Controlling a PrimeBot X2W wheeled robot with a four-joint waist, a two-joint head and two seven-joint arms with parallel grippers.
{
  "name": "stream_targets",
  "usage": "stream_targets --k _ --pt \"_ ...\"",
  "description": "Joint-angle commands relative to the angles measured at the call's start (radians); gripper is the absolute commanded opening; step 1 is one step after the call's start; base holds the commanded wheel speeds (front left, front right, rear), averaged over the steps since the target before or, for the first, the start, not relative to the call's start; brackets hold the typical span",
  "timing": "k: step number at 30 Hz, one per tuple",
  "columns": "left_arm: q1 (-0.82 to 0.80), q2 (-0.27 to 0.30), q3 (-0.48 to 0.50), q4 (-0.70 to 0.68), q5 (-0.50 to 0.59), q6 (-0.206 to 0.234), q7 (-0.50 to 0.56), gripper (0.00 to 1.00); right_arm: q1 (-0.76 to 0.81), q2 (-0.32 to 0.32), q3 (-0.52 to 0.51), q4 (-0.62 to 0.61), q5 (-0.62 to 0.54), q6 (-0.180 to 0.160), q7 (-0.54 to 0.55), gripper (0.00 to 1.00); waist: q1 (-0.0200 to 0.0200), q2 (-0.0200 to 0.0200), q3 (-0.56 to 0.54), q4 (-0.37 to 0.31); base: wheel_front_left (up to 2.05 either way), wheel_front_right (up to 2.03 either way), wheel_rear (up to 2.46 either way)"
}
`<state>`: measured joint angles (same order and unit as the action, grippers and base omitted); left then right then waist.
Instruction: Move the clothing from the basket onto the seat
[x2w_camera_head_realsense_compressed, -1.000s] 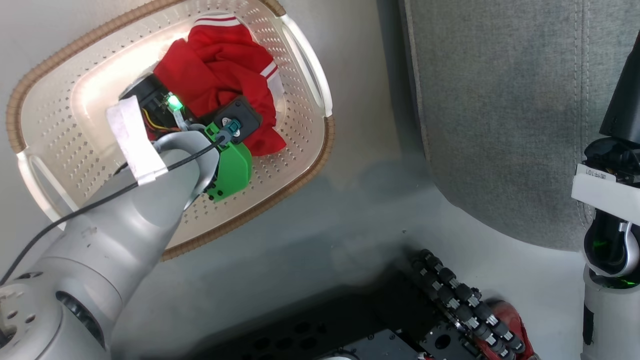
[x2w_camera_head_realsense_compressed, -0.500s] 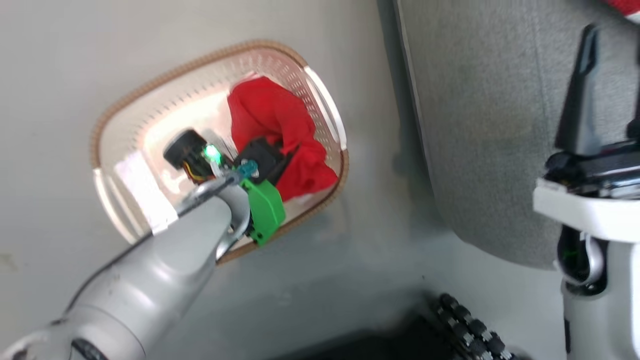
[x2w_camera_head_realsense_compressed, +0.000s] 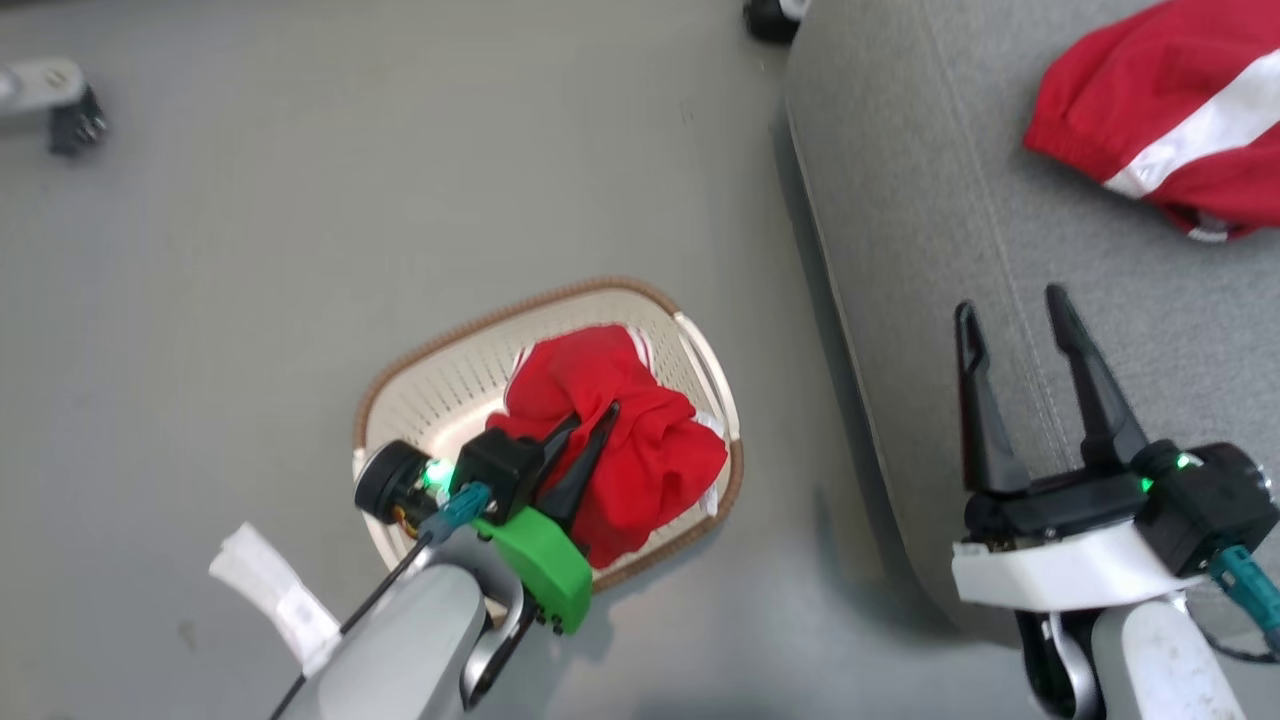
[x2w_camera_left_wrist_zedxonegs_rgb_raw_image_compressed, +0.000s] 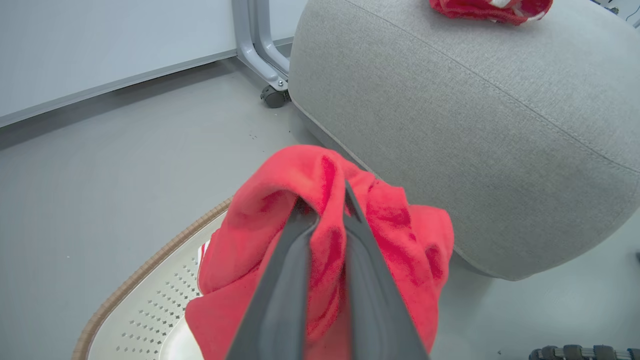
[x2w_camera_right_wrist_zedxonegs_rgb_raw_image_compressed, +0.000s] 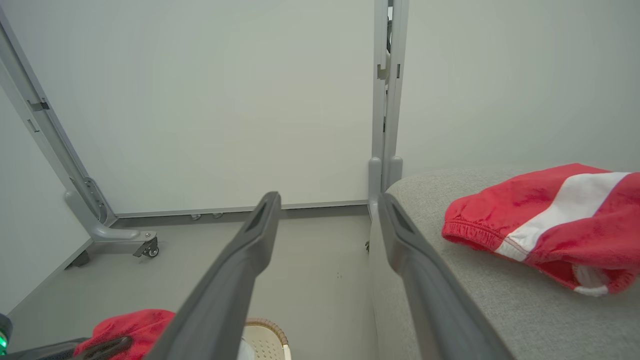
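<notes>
My left gripper (x2w_camera_head_realsense_compressed: 595, 415) is shut on a bunched red piece of clothing (x2w_camera_head_realsense_compressed: 640, 455), which hangs from its fingers above the cream basket (x2w_camera_head_realsense_compressed: 440, 395) with the brown rim. In the left wrist view the fingers (x2w_camera_left_wrist_zedxonegs_rgb_raw_image_compressed: 285, 295) pinch a fold of this clothing (x2w_camera_left_wrist_zedxonegs_rgb_raw_image_compressed: 400, 225) over the basket (x2w_camera_left_wrist_zedxonegs_rgb_raw_image_compressed: 145, 310), close to the grey seat (x2w_camera_left_wrist_zedxonegs_rgb_raw_image_compressed: 475, 125). A second red garment with a white stripe (x2w_camera_head_realsense_compressed: 1160, 110) lies on the seat (x2w_camera_head_realsense_compressed: 900, 250). My right gripper (x2w_camera_head_realsense_compressed: 1010, 305) stands open above the seat's front edge, with nothing between its fingers (x2w_camera_right_wrist_zedxonegs_rgb_raw_image_compressed: 240, 265).
The basket stands on grey floor just left of the seat's rounded corner. A caster (x2w_camera_head_realsense_compressed: 770, 15) of a grey partition frame (x2w_camera_right_wrist_zedxonegs_rgb_raw_image_compressed: 387, 100) sits behind the seat, and another frame foot (x2w_camera_head_realsense_compressed: 60, 100) is at far left. White wall panels close the back.
The head camera has pulled back and up, so the whole picture shifted. My left gripper has risen, drawing the red clothing up from the basket. The right gripper's fingers now show over the seat.
</notes>
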<state>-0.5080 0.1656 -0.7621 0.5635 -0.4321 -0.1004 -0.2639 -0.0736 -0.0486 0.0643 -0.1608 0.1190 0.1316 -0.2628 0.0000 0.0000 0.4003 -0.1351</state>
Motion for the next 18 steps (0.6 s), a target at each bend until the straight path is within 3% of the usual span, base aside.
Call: stream_targets --k 1,10,18 --pt "0.057 -0.007 0.029 -0.026 0.015 0.006 0.0 0.0 0.037 -0.003 0.004 0.008 -0.003 -0.002 -0.003 1.0 0.0 0.0 -0.268 0.081 0.0 0.0 0.0" --pt "0.285 -0.016 0.262 -0.272 0.137 0.024 -0.001 0.0 0.133 -0.003 0.064 0.025 -0.029 -0.002 -0.003 1.0 0.0 0.0 -0.399 0.084 0.0 0.0 0.0" --pt "0.348 -0.038 0.36 -0.391 0.226 -0.002 -0.001 0.0 0.164 -0.003 0.115 0.041 -0.043 -0.002 -0.003 1.0 0.0 0.0 -0.438 0.084 0.0 0.0 0.0"
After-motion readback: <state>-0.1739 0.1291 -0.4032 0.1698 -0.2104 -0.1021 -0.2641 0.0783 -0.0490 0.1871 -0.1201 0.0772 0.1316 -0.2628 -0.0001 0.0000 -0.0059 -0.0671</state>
